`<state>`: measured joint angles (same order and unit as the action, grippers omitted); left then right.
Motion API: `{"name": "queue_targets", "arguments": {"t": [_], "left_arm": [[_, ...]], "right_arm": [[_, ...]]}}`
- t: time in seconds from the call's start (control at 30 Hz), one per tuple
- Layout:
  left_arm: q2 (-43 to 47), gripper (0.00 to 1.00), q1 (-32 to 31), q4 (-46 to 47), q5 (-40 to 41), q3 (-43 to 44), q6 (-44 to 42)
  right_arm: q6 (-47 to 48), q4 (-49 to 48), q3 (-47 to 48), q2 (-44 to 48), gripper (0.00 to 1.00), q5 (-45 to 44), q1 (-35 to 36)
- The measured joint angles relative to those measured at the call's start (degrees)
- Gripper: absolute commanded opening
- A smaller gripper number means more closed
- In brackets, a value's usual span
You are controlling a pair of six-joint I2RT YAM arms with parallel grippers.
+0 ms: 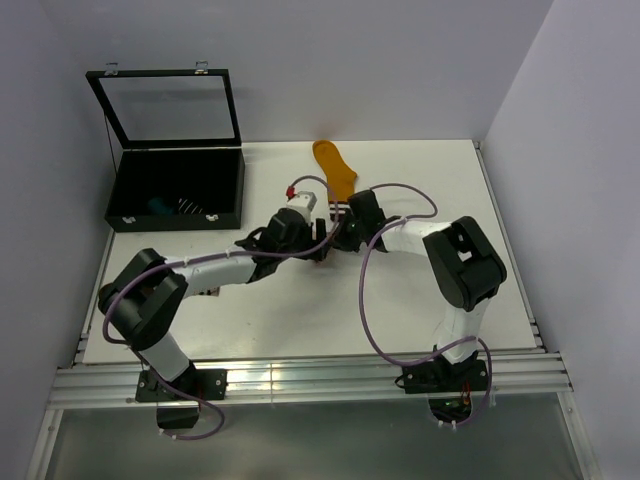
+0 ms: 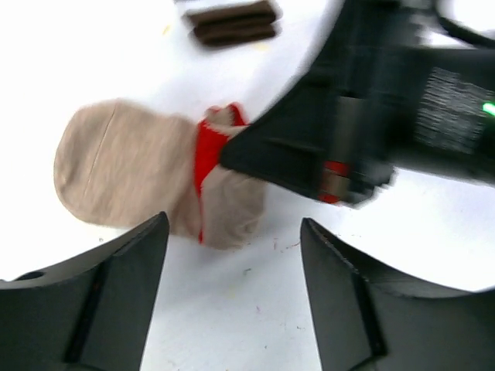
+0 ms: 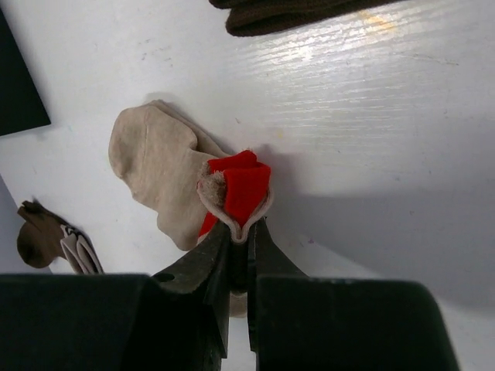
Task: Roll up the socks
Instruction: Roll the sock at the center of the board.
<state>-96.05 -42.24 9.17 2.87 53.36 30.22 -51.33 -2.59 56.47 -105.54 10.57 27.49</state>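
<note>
A: Sock first: where does it lie?

B: The beige sock lies on the table, well to the right of the box. Its red end is curled up off the surface.

A: And your pincers?

B: My right pincer is pinched tight on that red end. My left pincer stands wide, holding nothing, and hangs just over the sock.

A: How do you roll it well?

B: I judge the roll barely begun. I would turn the red end over toward the rounded beige end, tightly, while the left presses the flat part down so it cannot slide. The mustard sock, also right of the box, waits.
</note>
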Motion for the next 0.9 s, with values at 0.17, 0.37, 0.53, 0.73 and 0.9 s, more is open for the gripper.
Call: {"name": "queue_targets", "arguments": {"t": [0.17,0.37,0.53,0.73,0.9], "left_arm": [[1.5,0.74,-7.6,3.5,8.1,-0.5,-7.8],[-1.7,0.68,-12.0,4.7,14.0,-0.5,-13.6],[-5.2,0.65,-12.4,4.7,17.4,-0.3,-16.0],[-8.6,0.63,-13.1,4.6,19.7,1.9,-17.7],[-10.5,0.51,-14.7,4.5,21.7,3.5,-18.9]], "right_arm": [[0.1,3.4,1.3,0.1,0.0,-0.1,0.0],[0.3,5.7,1.6,0.6,0.0,0.0,0.0],[0.4,6.4,1.6,0.7,0.0,0.1,-0.2],[0.4,6.5,1.6,0.7,0.0,0.5,-0.3],[0.5,6.7,1.6,0.7,0.0,0.7,-0.4]]}}
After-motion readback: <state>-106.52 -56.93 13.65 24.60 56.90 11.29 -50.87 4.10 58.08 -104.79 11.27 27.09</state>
